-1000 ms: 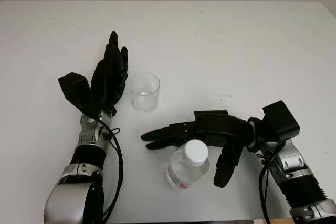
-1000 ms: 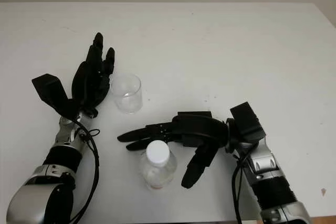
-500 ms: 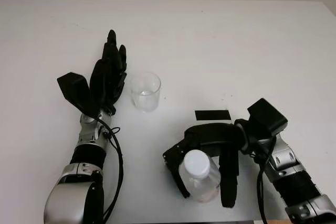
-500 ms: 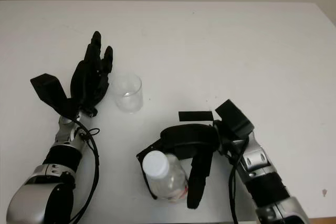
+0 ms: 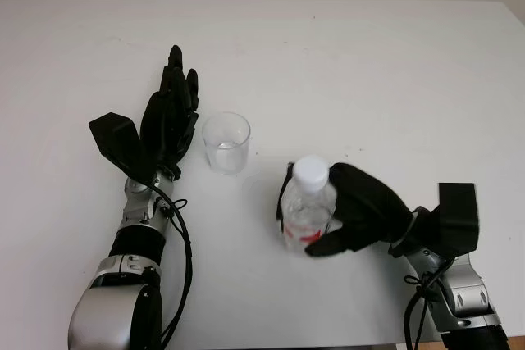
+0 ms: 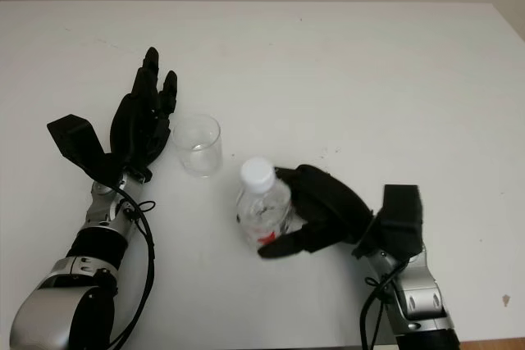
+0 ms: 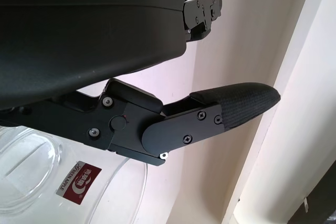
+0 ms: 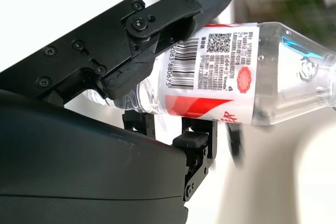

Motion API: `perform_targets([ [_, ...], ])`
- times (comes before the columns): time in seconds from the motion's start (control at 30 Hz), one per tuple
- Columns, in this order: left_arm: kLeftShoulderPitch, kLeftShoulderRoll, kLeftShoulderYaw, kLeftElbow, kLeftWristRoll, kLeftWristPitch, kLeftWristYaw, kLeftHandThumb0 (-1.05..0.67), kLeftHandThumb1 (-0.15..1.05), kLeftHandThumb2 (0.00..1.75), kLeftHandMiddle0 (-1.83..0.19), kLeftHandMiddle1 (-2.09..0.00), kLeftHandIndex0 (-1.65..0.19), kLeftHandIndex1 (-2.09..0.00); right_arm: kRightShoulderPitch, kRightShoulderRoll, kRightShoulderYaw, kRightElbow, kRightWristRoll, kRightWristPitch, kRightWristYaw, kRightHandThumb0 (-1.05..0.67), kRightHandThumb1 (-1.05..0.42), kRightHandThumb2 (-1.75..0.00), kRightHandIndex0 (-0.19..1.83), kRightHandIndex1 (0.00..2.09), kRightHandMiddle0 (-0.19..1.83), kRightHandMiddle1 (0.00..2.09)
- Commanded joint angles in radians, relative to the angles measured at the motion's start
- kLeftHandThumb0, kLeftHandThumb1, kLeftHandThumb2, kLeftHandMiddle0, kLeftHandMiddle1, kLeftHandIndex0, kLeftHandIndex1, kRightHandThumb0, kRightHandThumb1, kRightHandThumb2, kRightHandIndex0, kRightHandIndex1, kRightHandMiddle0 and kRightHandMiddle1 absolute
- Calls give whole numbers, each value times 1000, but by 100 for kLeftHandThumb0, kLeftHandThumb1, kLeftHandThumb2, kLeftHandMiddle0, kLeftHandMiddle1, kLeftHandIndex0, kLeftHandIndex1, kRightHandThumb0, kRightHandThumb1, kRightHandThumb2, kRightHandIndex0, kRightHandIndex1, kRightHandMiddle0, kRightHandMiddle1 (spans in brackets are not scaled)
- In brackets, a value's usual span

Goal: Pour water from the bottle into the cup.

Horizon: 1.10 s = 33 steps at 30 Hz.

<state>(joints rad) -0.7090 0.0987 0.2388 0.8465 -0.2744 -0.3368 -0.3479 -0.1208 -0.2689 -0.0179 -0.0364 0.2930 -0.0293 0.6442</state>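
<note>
A clear plastic water bottle (image 5: 307,206) with a white cap and a red-and-white label stands upright near the table's middle front, and my right hand (image 5: 354,217) is shut on it from the right. The right wrist view shows the bottle's label (image 8: 226,77) between the black fingers (image 8: 157,19). A clear plastic cup (image 5: 225,143) stands upright to the bottle's upper left. My left hand (image 5: 171,120) is open just left of the cup, close beside it. The cup's wall (image 7: 63,182) lies next to that hand's fingers (image 7: 236,103) in the left wrist view.
The white table (image 5: 369,63) stretches wide behind and to the right of the cup and bottle. Its front edge (image 5: 271,345) runs just below both arms.
My right hand closed around the bottle, then carried it up and back toward the cup, covering the black patch on the table. The left hand and cup stayed put.
</note>
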Motion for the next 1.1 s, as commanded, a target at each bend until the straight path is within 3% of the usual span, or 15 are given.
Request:
perform_targets([
  [0.0,-4,-1,-1,-7,0,1,-2,-84,105,72,16,-5,19,-2,-1,31,-27,15,7,-37,-40,-21,-105,-35,138,209,116,209],
  [0.2,-4,2,2,-4,-7,5,-15,-85,105,71,16,-5,19,-2,-36,85,-61,89,-20,-116,-160,-23,-105,-33,151,209,130,209],
  [0.3,-5,4,3,-4,-7,6,-22,-85,105,71,16,-5,19,-2,-65,96,-76,128,-22,-132,-198,-23,-105,-38,179,209,163,209],
  [0.43,-9,7,3,6,-1,-3,-29,-85,105,71,17,-5,19,0,-118,108,-92,162,-58,-110,-305,-23,-105,-38,183,209,170,209],
  [0.57,-10,7,3,5,-1,1,-33,-85,105,71,17,-5,19,0,-174,93,-88,192,-108,-73,-372,-21,-105,-36,155,209,136,209],
  [0.67,-10,6,5,6,-1,3,-29,-84,105,71,17,-5,19,0,-232,80,-75,199,-173,6,-437,-20,-105,-34,150,209,123,209],
  [0.73,-6,5,5,1,-1,5,-26,-85,105,70,16,-6,18,-1,-285,70,-58,250,-248,-18,-490,-17,-105,-32,149,209,121,209],
  [0.77,-4,4,5,-3,-1,5,-24,-85,105,70,17,-5,19,0,-315,62,-45,287,-293,-46,-516,-13,-100,-36,155,209,130,209],
  [0.9,6,1,7,-12,-4,4,-20,-85,105,70,16,-5,18,-1,-415,44,-16,415,-399,-109,-584,-11,-82,-65,165,209,155,209],
  [1.0,10,1,3,-15,4,1,-11,-85,105,71,16,-6,18,-1,-479,13,23,517,-500,-184,-650,-12,-76,-75,138,209,145,209],
  [1.07,12,1,2,-15,6,-2,-10,-85,105,71,17,-5,18,-1,-514,1,40,571,-540,-216,-677,-12,-75,-75,135,209,139,209],
])
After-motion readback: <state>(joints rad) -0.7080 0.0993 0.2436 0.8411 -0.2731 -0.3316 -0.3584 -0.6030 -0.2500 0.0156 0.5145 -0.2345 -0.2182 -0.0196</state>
